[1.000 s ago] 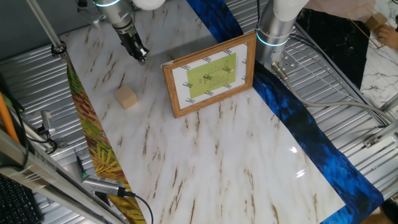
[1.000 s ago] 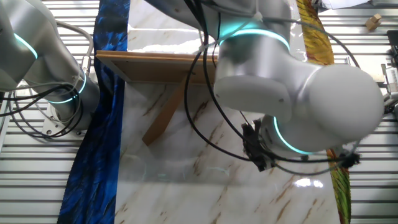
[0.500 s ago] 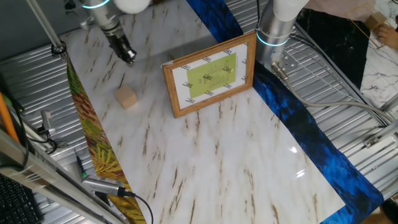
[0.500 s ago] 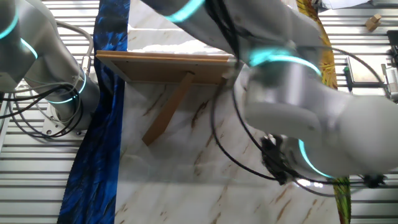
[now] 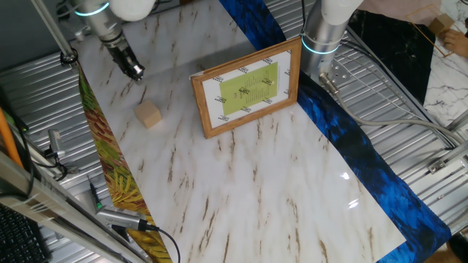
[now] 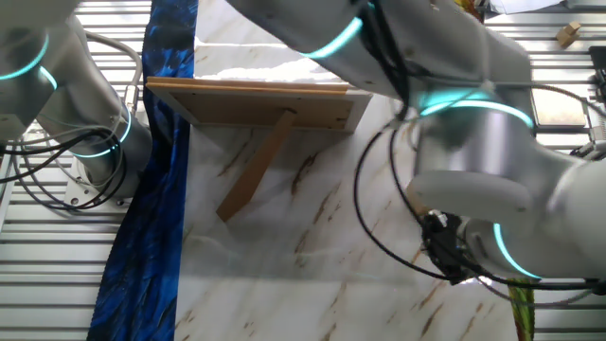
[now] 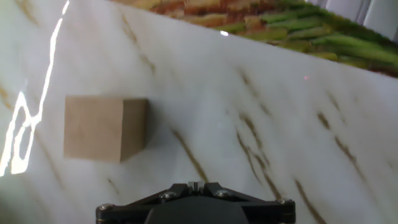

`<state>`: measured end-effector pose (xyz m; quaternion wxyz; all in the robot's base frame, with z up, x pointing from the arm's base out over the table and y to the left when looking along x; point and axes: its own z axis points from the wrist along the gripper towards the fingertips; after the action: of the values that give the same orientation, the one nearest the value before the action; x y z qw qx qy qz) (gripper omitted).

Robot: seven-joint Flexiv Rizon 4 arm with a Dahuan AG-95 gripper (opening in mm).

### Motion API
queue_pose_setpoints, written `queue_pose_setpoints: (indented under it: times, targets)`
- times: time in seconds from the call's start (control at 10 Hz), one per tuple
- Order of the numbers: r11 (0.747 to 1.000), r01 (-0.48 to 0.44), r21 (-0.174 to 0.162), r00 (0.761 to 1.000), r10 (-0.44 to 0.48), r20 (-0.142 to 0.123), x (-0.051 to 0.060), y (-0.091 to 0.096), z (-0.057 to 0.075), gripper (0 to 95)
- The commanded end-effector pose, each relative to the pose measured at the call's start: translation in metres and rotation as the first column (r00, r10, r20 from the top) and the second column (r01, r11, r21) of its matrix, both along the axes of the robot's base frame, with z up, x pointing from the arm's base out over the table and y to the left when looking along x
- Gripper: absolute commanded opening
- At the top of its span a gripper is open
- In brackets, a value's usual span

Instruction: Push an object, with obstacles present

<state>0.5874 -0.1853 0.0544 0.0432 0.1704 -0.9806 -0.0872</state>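
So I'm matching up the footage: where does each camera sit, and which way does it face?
One fixed view: high, facing the picture frame front; cube, gripper shown.
The other fixed view: behind the frame, showing its prop; arm fills the right.
Hand view: on the hand, looking down at the cube.
Both fixed views share the frame.

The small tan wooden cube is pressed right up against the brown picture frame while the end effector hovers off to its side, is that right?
Not quite. The small pale tan wooden cube stands apart from the rectangular brown wooden picture frame, with bare marble between them, as the fixed view showing the frame's front makes plain. The rest holds: the end effector is off to the cube's side, not touching it.
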Motion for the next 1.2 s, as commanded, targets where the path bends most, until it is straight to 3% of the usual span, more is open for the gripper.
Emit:
queue_pose_setpoints:
  times: [0.1, 0.4, 0.6, 0.9, 1.2]
  targets:
    - [1.000, 0.021, 0.007, 1.000, -0.021, 0.006, 0.005, 0.010, -0.004, 0.0]
    - [0.998, 0.063, 0.010, 0.998, -0.063, -0.003, 0.021, 0.036, 0.000, 0.0]
    - [0.996, 0.088, 0.008, 0.996, -0.088, -0.006, 0.025, 0.053, -0.001, 0.0]
    - [0.993, 0.115, 0.010, 0.993, -0.115, -0.006, 0.027, 0.078, -0.002, 0.0]
    - [0.990, 0.140, 0.011, 0.990, -0.140, 0.000, 0.022, 0.101, -0.005, 0.0]
